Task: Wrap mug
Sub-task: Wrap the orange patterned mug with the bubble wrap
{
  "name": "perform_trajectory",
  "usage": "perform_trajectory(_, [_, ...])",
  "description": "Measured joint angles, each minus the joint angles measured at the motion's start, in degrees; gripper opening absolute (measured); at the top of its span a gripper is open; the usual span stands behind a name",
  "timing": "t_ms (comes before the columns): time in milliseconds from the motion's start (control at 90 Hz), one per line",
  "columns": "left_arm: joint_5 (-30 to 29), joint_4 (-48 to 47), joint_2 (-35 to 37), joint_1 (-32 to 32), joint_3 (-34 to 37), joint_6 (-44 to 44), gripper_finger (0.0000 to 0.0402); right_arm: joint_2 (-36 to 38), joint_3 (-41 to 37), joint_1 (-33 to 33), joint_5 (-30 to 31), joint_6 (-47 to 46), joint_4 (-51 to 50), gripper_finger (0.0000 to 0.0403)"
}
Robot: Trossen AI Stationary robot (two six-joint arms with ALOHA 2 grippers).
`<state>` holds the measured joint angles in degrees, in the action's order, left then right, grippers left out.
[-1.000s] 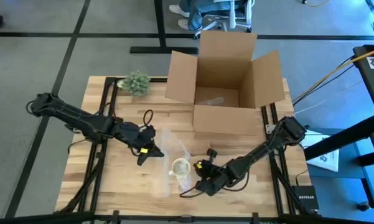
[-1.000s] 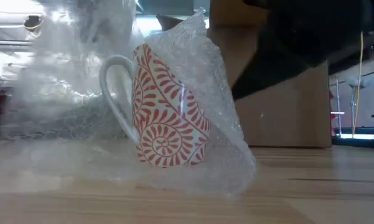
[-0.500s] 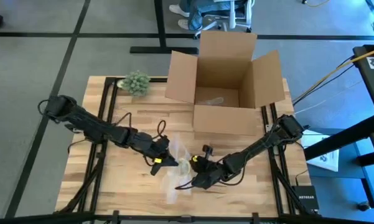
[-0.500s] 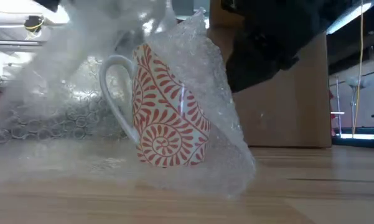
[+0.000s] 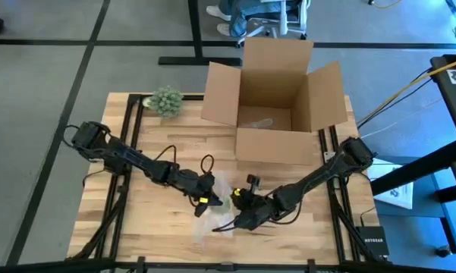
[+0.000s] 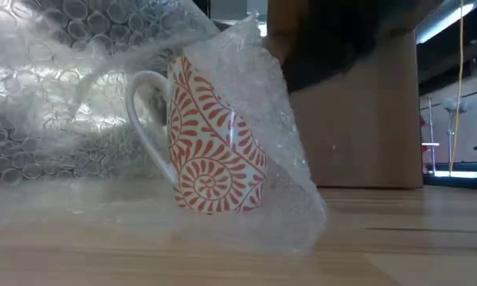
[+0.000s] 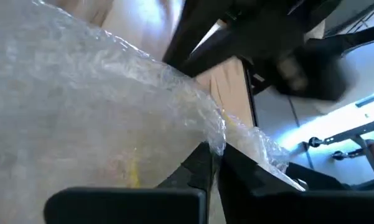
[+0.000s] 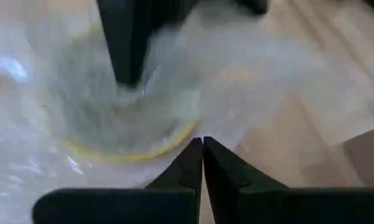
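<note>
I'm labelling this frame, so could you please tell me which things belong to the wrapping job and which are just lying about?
In the job:
mug
bubble wrap
left gripper
right gripper

Lying about:
cardboard box, open
small green plant

Two slim black jointed arms, each trailing thin black cable loops. The left gripper carries a small yellow marking near its tip; the right gripper shows one too. The fingers are matte black wedges.
</note>
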<state>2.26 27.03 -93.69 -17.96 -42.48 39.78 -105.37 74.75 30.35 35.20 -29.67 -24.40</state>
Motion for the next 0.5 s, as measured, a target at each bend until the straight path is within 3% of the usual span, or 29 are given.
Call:
perform_trajectory(200, [0.0,1.1,-0.1,0.0,0.0,-1.0,0.0000,0.8,5.5,-0.2,-4.6,7.4,2.2,0.0001])
perform_trajectory(500, [0.3,1.3,-0.2,-0.3,0.2,-0.9,0.0000,-5.2,5.0,-2.8,-8.4,6.9,5.0,0.0001])
